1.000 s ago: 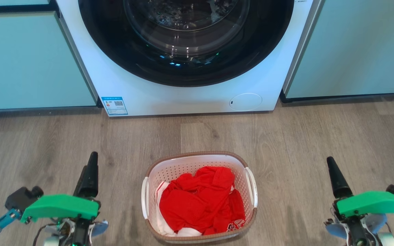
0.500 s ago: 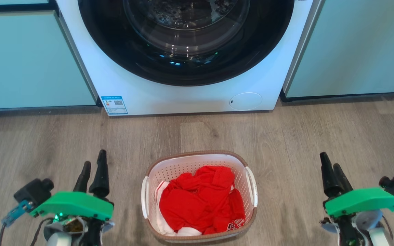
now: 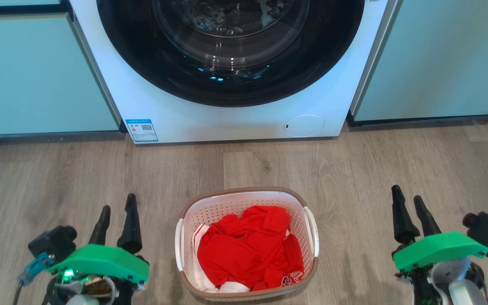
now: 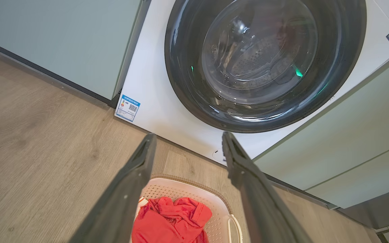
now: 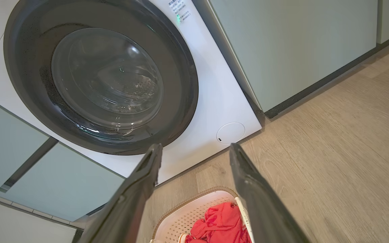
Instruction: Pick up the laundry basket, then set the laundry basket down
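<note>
Laundry basket [image 3: 227, 210]: white, perforated, brown-rimmed, red clothes [image 3: 244, 250] inside; left fingers [image 3: 130, 228] and right fingers [image 3: 400, 217] spread.

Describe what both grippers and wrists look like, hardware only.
Matching pair: left gripper and right gripper, each with two long, dark, tapered fingers. Bright green plastic left cover and right cover sit over the wrists. Outboard, a black left block and right block each carry a blue connector. A green light glows under the left cover.

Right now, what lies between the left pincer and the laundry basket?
Bare wood floor separates the left pincer from the laundry basket, in the head view.
</note>
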Motion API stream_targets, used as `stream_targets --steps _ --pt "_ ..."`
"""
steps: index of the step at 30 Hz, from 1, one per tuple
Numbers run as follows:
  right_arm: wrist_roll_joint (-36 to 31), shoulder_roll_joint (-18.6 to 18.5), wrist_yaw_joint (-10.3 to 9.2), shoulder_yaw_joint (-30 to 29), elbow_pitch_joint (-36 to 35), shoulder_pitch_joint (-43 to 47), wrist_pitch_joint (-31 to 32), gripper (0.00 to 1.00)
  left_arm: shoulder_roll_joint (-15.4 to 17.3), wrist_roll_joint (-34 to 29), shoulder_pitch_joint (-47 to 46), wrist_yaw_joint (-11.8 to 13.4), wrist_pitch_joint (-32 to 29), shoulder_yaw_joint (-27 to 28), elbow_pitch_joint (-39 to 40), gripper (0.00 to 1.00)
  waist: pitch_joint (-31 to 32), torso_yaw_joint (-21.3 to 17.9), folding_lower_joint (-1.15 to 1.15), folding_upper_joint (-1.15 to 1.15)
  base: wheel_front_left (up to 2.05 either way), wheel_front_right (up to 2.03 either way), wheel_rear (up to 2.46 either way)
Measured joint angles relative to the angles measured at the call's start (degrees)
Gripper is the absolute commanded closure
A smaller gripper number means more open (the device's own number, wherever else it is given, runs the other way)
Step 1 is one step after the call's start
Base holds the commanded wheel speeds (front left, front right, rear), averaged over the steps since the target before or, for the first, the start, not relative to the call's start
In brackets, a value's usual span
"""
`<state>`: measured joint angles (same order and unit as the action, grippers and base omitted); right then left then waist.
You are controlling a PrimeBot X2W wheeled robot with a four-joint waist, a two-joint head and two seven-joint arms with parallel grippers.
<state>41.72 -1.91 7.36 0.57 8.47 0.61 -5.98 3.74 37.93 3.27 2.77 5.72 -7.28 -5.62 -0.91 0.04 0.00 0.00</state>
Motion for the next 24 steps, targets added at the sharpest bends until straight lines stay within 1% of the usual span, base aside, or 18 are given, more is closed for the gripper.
stream_targets --steps 5,24 --pt "-3.3 -0.02 0.0 0.78 -0.26 0.03 -0.69 0.0 0.22 -3.16 0.07 0.78 1.01 -1.13 0.9 0.0 -0.07 -0.04 0.0 0.0 0.0 0.0 0.0" --pt "-16.0 -0.12 0.0 3.33 -2.12 1.3 -3.79 0.0 0.57 -15.01 0.53 0.86 4.03 -3.12 2.02 0.0 0.11 0.03 0.0 0.0 0.0 0.0 0.0"
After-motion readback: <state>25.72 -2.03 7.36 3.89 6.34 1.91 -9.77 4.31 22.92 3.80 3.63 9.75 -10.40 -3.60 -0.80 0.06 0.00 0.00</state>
